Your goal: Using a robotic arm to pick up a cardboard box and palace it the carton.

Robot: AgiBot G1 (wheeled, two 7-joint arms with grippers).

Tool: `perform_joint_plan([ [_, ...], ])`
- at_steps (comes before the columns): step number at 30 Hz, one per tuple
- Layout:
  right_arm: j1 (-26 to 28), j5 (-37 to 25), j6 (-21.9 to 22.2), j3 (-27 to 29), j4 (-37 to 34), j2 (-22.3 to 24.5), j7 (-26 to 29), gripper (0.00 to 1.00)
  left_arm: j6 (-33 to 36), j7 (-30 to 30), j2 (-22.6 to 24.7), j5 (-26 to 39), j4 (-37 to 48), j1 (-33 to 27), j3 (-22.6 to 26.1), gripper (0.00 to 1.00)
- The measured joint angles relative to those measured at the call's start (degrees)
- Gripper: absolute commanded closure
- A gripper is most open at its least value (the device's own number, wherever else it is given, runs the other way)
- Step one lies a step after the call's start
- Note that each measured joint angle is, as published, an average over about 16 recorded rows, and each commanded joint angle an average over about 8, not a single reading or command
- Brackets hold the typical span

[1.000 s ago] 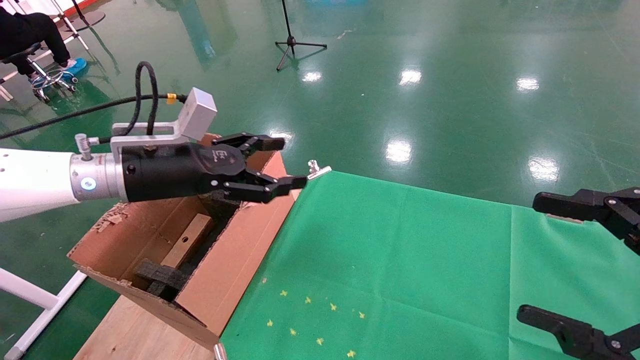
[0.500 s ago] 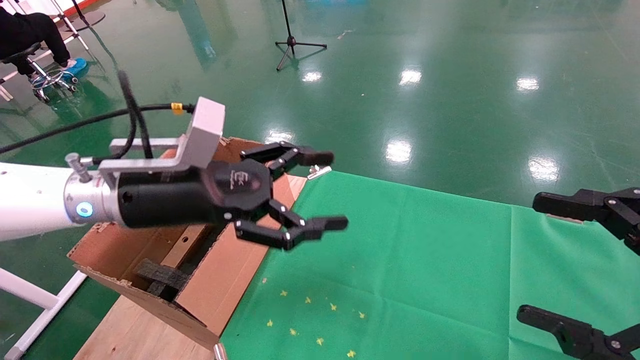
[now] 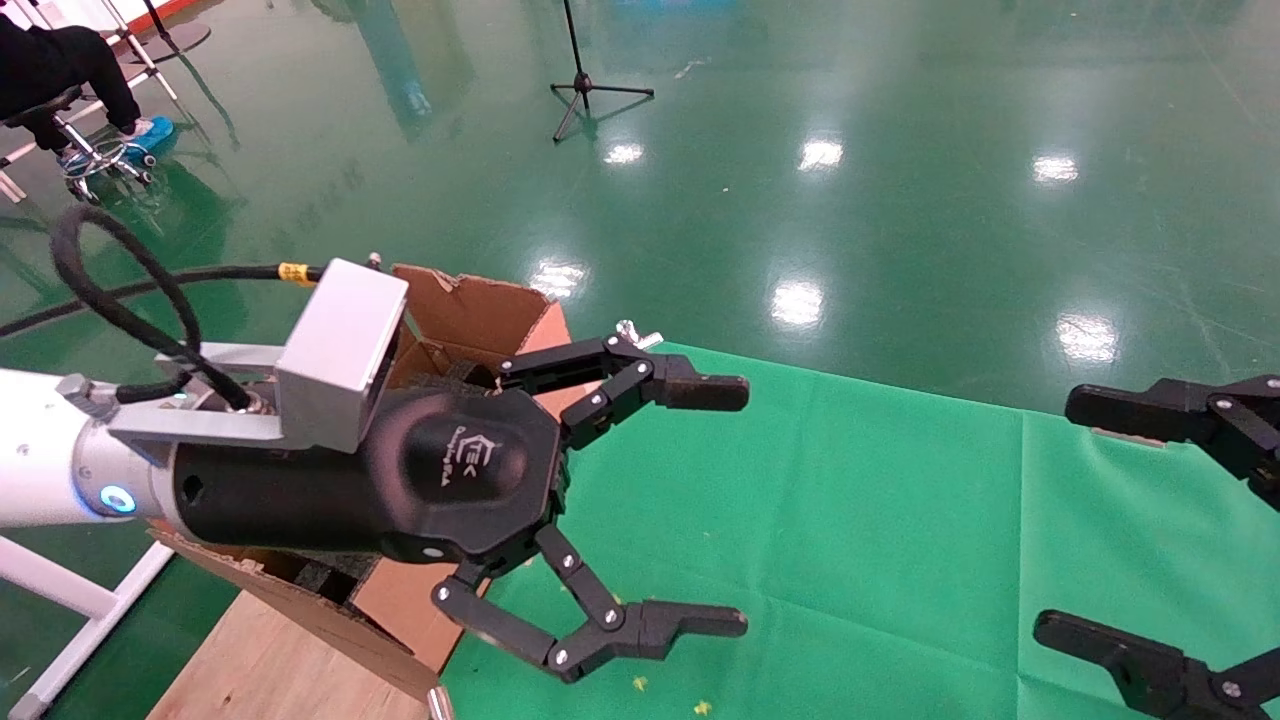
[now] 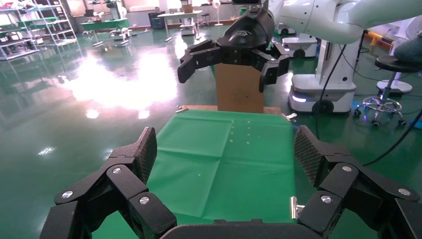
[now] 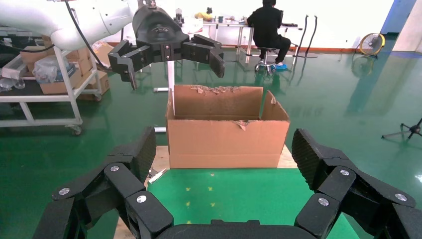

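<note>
My left robotic arm's gripper [image 3: 742, 507] is open wide and empty. It hangs over the left part of the green cloth, just right of the carton [image 3: 470, 300]. The carton is large and brown with torn flaps, and stands at the table's left end. My arm hides its inside. It also shows side-on in the right wrist view [image 5: 226, 134], with the left gripper [image 5: 166, 42] above it. A small brown cardboard box [image 4: 240, 92] with a round printed mark stands at the table's right end. My right gripper [image 3: 1055, 512] hangs open and empty in front of it.
A green cloth [image 3: 850, 480] covers the table, with small yellow marks [image 5: 191, 196] near the carton. Bare wooden board [image 3: 270, 670] shows under the carton. A tripod stand [image 3: 590, 85] and a seated person [image 3: 50, 70] are off on the green floor.
My left gripper has swung from above the carton out over the green cloth, nearer the camera, with its fingers still spread wide. The right gripper has not moved.
</note>
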Motion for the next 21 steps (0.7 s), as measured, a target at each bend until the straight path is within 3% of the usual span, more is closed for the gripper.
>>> perform_joint_plan([
  [21, 0.0, 0.0, 0.0, 0.0, 0.0, 0.0, 0.0, 0.0, -0.2, 0.0, 0.0, 0.2, 0.3, -0.2, 0.2, 0.0],
])
